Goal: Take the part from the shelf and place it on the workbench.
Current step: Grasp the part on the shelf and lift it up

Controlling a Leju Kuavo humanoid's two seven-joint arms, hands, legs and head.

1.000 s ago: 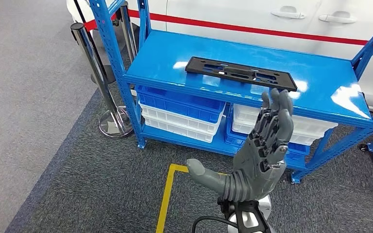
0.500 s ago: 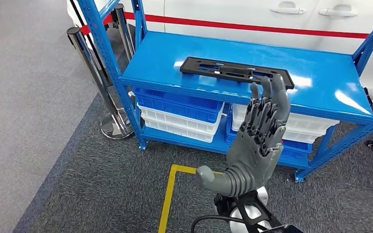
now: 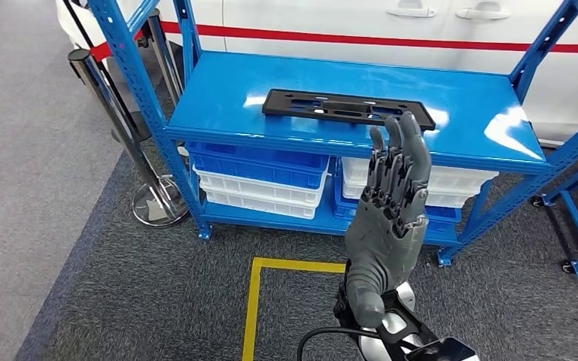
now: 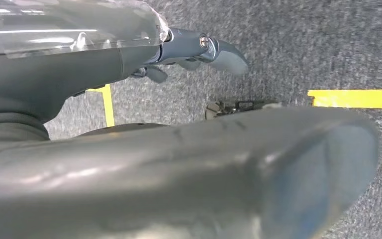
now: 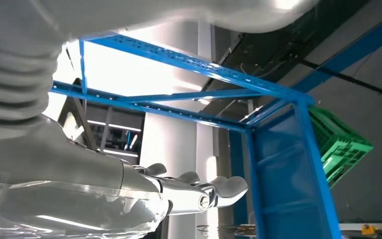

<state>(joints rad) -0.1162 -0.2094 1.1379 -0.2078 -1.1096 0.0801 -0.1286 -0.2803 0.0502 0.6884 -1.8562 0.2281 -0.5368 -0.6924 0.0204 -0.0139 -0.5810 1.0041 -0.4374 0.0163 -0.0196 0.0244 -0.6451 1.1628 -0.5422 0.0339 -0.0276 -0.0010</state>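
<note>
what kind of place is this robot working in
Probably an automotive workshop or a parts-handling demo floor. A blue metal shelf rack holds a flat black slotted part above stacked blue and white plastic bins; a white car stands behind a red barrier belt, and yellow floor tape marks the grey carpet.

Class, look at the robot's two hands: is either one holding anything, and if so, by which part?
Nothing is held. The right hand is raised with fingers extended, short of the black part lying on the blue shelf. The left hand hangs over the floor, holding nothing.
</note>
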